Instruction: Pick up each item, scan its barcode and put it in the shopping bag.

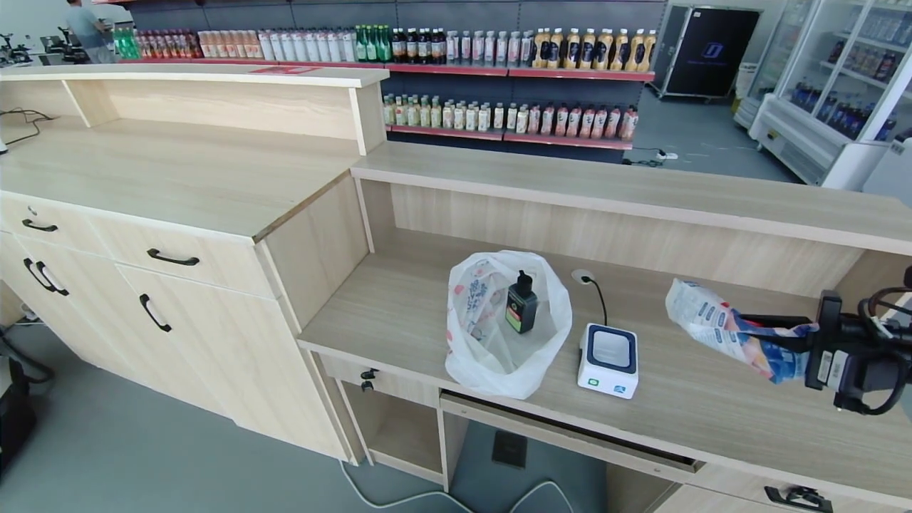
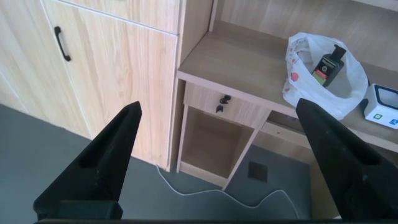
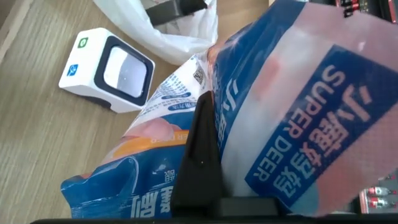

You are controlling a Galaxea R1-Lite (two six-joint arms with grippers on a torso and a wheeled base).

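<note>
Hanging over the right part of a pale wooden bench [image 1: 399,313], a blue, white and orange dental floss packet [image 1: 705,320] is held in the right hand [image 1: 773,335], which is clamped on one end so that the rest of the packet juts out toward the middle of the bench. In the right wrist view a dark finger [image 3: 202,155] is seen pressed into the crinkled packet [image 3: 298,112], with a small printed code panel showing beside it. A white scanner [image 1: 608,360] with a blue-rimmed glass window is set on the bench between the packet and a white plastic shopping bag [image 1: 484,356]; its black cable [image 1: 597,296] is run back to a port in the bench top. The bag is stood open just beside the scanner, and a dark bottle [image 1: 521,306] with a green and red label is seen upright inside it. The left hand [image 2: 217,106] is held released, its two dark fingers spread wide, low beside the cabinet front and over the grey floor, well apart from the bag [image 2: 298,68].
</note>
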